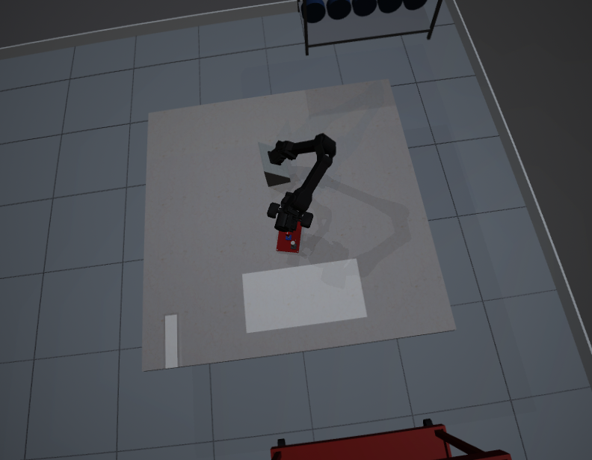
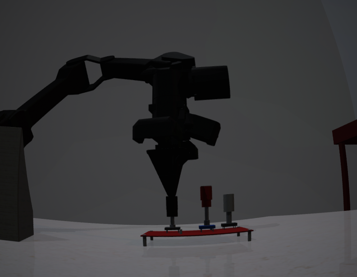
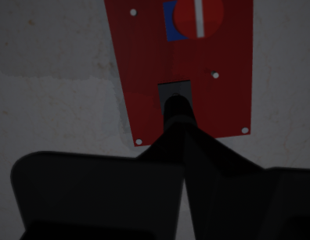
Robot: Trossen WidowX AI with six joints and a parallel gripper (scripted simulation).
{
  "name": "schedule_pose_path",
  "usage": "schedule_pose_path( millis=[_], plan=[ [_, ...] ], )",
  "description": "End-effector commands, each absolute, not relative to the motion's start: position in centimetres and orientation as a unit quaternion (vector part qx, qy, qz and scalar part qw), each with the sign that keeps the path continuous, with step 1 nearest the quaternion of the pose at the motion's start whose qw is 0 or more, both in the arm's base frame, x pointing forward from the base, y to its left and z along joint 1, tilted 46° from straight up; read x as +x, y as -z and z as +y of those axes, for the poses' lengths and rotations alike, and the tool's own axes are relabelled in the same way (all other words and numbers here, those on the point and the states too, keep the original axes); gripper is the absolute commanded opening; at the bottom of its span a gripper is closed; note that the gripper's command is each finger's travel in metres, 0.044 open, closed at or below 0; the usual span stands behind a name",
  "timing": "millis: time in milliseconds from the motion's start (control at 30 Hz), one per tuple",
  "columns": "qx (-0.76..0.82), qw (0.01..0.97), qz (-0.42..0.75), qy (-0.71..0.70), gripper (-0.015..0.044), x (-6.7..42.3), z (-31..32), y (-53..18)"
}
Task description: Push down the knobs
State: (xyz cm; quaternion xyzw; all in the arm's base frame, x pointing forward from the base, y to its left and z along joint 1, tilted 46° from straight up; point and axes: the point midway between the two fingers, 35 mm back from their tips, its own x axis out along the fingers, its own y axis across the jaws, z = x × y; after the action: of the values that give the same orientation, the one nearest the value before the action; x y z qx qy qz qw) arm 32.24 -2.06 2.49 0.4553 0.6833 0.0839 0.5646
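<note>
The red circuit board (image 1: 282, 245) (image 2: 160, 233) (image 3: 235, 105) stands on short legs. My gripper (image 2: 171, 195) (image 3: 181, 130) is shut and points down, its tips at the top of the black knob (image 2: 171, 206) (image 3: 178, 108). They appear to touch it. Bare shaft shows between this knob and its dark potentiometer (image 2: 172, 228) (image 3: 167, 91). The red knob (image 2: 206, 193) (image 3: 211, 12) stands high on a shaft above the blue potentiometer (image 2: 207, 227) (image 3: 171, 24). The pale grey knob (image 2: 228, 202) (image 1: 293, 243) also has shaft showing below it. In the top view the arm hides the fingertips.
The red and pale grey knobs rise beside the gripper on the board's far side from the arm base. A small pin (image 3: 215, 75) stands on the board. A wedge-shaped block (image 2: 7, 181) is at the arm's base. A pale rectangle (image 1: 303, 296) lies on the table (image 1: 193, 199).
</note>
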Motion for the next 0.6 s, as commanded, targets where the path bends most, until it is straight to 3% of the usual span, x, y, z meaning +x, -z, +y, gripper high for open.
schedule_pose_path(
  millis=[0, 567],
  plan=[
    [0.457, 0.563, 0.683, -0.083, 0.0000, 32.24, -2.03, -2.51],
    [0.457, 0.563, 0.683, -0.083, 0.0000, 32.26, -1.71, -2.21]
  ],
)
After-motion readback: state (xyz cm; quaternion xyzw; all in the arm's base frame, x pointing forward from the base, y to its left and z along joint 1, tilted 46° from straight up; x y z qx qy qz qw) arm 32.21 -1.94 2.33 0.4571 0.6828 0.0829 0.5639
